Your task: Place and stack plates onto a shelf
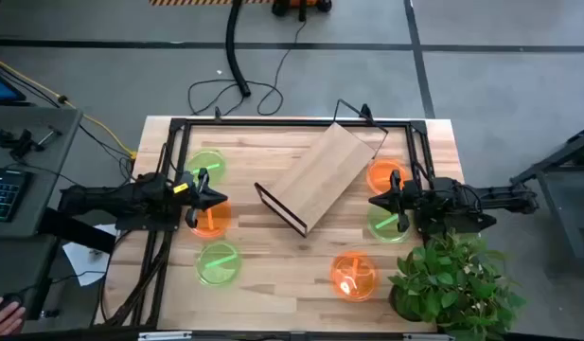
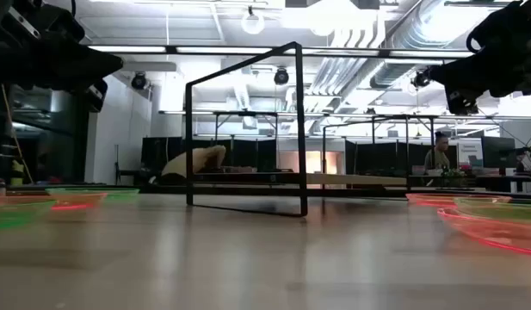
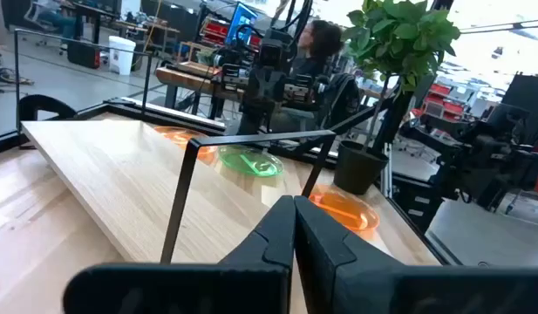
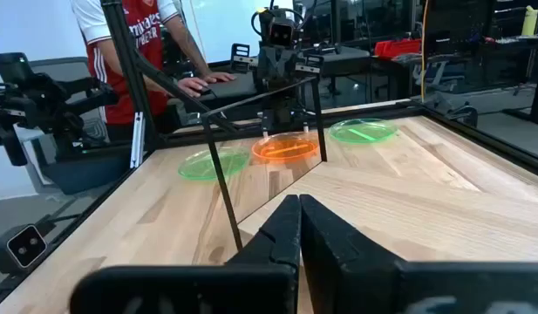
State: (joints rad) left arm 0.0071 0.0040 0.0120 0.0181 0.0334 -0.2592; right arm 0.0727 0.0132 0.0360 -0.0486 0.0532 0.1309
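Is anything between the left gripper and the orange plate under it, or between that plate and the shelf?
Nothing visible. The left gripper hovers over the orange plate, and only bare table lies between that plate and the shelf.

A wood-plank bench [image 1: 273, 275] stands on a grey concrete floor [image 1: 500, 85] marked with dark lines. Exposed ducts [image 2: 394, 39] and bright ceiling lamps [image 2: 253, 21] run overhead. Black-framed worktables [image 2: 368, 146] fill the hall behind, and a keyboard desk [image 1: 17, 161] sits beside the bench.
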